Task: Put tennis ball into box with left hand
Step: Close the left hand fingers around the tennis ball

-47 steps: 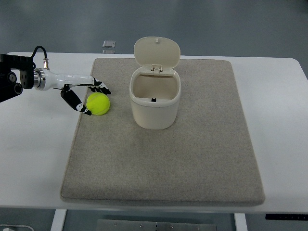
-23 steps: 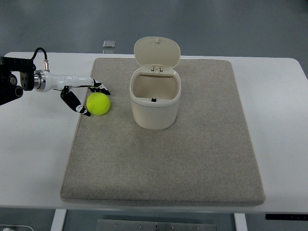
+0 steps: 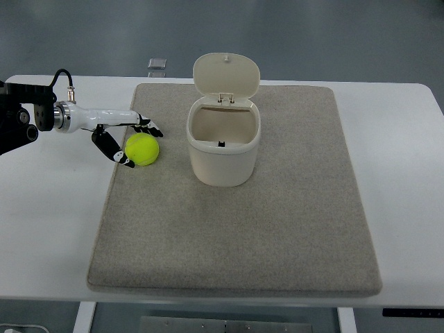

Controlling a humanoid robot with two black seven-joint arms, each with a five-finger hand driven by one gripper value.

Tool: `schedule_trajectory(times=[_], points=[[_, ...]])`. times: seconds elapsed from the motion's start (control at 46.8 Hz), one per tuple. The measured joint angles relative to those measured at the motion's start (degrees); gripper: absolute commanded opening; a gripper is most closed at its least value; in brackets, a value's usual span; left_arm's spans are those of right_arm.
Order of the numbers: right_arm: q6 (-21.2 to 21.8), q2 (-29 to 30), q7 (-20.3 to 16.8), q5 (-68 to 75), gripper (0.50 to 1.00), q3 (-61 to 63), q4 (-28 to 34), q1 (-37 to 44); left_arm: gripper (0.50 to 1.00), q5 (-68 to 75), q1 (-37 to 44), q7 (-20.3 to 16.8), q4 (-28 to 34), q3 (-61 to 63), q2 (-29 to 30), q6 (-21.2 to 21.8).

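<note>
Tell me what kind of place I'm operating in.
Probably a lab or test bench: a plain white table with a grey mat, holding only a tennis ball and an open-lidded box, the left hand beside the ball.

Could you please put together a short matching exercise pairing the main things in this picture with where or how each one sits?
Things:
1. tennis ball
2. box
3. left hand
4. small grey object

States:
A. lid flipped up, open
B. off the table, just beyond its back edge
C. on the mat's left edge
D. fingers spread around the ball

Pairs: 1-C, 2-A, 3-D, 4-B
</note>
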Motion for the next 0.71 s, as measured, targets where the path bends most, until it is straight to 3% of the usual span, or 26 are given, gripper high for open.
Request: schedule_trajectory(times=[0.321, 0.556, 0.705], points=[[0.00, 0.00, 0.00, 0.00, 0.938, 0.00, -0.01, 0.00, 0.836, 0.08, 1.50, 0.01, 0.05, 0.05, -0.58, 0.11], [0.00, 0.00, 0.00, 0.00, 0.938, 0.00, 0.00, 0.00, 0.786, 0.04, 1.44, 0.01, 0.05, -0.28, -0.68, 0.32], [0.00, 0.00, 0.00, 0.00, 0.938, 0.00, -0.01, 0.00, 0.780, -0.09, 1.25, 0.01, 0.07, -0.38, -0.80, 2.48]])
